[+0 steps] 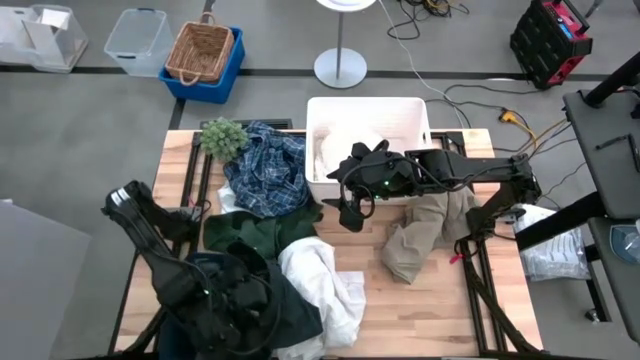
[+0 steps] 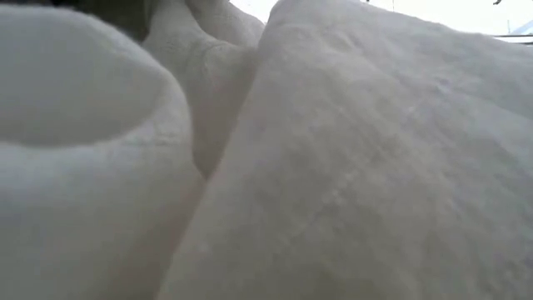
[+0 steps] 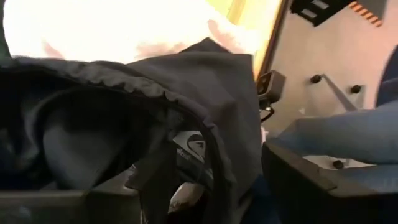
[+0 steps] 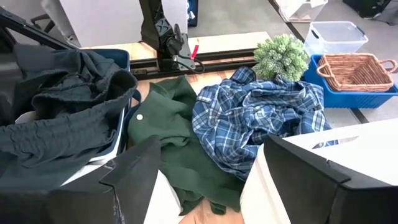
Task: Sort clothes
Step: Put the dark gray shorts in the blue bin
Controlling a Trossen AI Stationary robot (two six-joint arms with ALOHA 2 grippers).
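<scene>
Plaid blue-and-white shirt [image 1: 268, 168] lies crumpled at the upper middle of the desk [image 1: 440, 300], beside a small plant [image 1: 222, 136] and left of the white bin [image 1: 400, 112]. Just below it sits a dark green garment [image 1: 245, 232], with a white garment [image 1: 325, 285] lower down, centre frame. A tan garment [image 1: 425, 235] lies right of centre. The right pincer [image 1: 351, 213] hangs at the bin's near-left corner, fingers spread apart and holding nothing. The left pincer [image 1: 240, 300] is at lower left, buried in dark grey cloth [image 1: 290, 305]; its fingers are open, though whether they are closing cannot be told.
</scene>
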